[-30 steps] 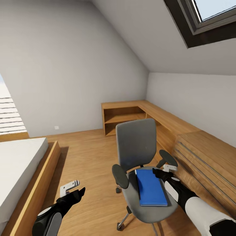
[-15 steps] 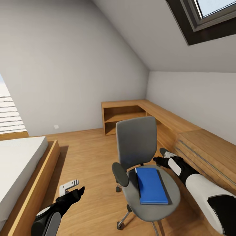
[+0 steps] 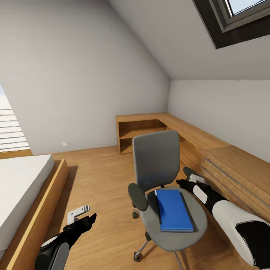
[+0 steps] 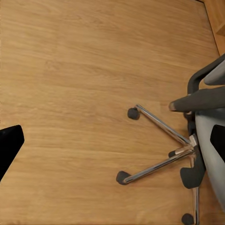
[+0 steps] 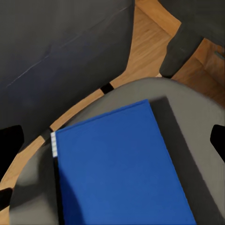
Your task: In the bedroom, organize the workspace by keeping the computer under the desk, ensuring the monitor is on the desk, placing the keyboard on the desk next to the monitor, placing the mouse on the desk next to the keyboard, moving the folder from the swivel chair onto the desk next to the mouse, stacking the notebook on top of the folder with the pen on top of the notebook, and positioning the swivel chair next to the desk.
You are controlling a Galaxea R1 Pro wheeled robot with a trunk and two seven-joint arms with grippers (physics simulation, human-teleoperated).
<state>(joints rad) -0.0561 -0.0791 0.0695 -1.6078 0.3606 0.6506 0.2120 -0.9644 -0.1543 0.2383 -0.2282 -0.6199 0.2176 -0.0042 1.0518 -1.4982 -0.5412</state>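
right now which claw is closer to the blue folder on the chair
Right. The right claw hovers just off the seat's edge beside the blue folder, near its far corner. The left claw hangs over the bare floor, across the swivel chair from it.

A bright blue folder (image 3: 173,210) lies on the grey swivel chair (image 3: 156,165). The floor (image 3: 105,180) is warm striped wood; the bed (image 3: 18,187) is white, the walls pale grey.
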